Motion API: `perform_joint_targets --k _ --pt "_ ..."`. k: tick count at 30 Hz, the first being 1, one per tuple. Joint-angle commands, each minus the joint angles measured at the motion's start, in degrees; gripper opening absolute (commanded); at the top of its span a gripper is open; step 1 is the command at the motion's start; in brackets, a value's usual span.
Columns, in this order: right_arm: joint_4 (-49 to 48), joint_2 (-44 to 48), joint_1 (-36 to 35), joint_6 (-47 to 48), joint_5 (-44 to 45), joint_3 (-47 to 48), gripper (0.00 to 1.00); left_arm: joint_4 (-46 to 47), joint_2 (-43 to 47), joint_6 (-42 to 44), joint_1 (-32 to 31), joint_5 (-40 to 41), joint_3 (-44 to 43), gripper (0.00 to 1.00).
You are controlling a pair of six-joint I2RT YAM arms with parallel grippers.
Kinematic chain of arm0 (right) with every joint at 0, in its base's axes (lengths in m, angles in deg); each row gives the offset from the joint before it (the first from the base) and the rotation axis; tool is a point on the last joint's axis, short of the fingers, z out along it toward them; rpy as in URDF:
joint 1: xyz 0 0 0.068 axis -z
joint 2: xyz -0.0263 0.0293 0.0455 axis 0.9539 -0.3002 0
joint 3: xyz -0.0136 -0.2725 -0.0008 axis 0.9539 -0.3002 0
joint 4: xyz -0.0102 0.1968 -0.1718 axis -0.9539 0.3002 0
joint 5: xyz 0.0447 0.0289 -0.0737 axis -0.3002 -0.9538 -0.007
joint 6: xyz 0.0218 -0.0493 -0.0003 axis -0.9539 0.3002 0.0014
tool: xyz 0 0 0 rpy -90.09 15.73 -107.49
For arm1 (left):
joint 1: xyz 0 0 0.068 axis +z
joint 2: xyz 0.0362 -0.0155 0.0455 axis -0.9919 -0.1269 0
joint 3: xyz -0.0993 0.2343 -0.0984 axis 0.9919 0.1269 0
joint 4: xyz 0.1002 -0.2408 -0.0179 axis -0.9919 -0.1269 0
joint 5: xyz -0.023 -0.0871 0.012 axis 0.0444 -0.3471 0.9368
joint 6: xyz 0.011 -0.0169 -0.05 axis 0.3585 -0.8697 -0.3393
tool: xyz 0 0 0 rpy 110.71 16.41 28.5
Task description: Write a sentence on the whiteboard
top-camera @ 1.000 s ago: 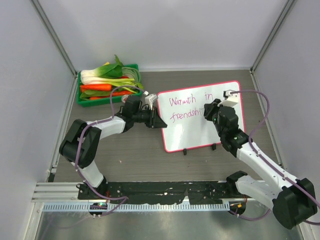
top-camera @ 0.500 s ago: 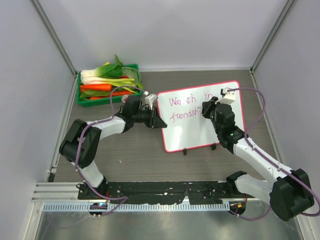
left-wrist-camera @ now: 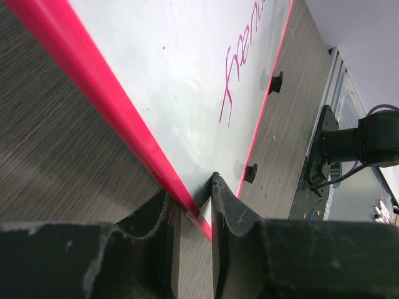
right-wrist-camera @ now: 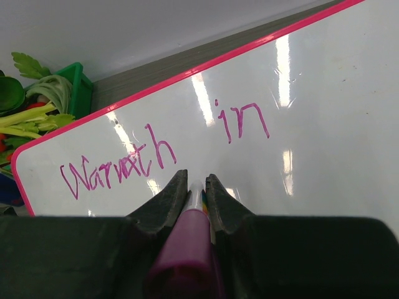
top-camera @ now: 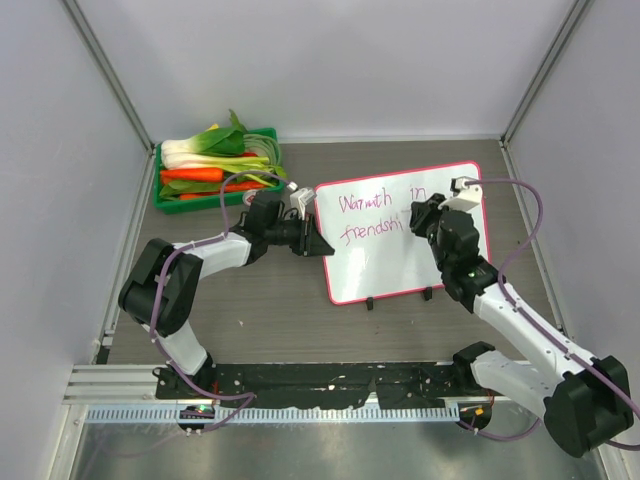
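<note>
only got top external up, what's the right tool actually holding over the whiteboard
observer: a magenta marker, pinched between the right tool's fingers and aimed at the whiteboard just under the words "Warmth in".
operator: and the left tool, gripping the board or just parked beside it
observer: gripping it. In the left wrist view the left tool has one finger on each side of the pink frame, closed on the edge.
</note>
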Motion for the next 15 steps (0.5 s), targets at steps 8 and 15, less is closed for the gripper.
perform_joint_targets --k 8,15 --pt "0.5 0.8 0.8 0.4 1.6 -0.8 0.01 -5.9 -2.2 7.7 -1.3 6.9 1.1 0.00" --pt "0.1 -0.5 1.0 0.3 1.6 -1.1 0.01 -5.8 -2.2 7.7 -1.3 6.9 1.1 0.00"
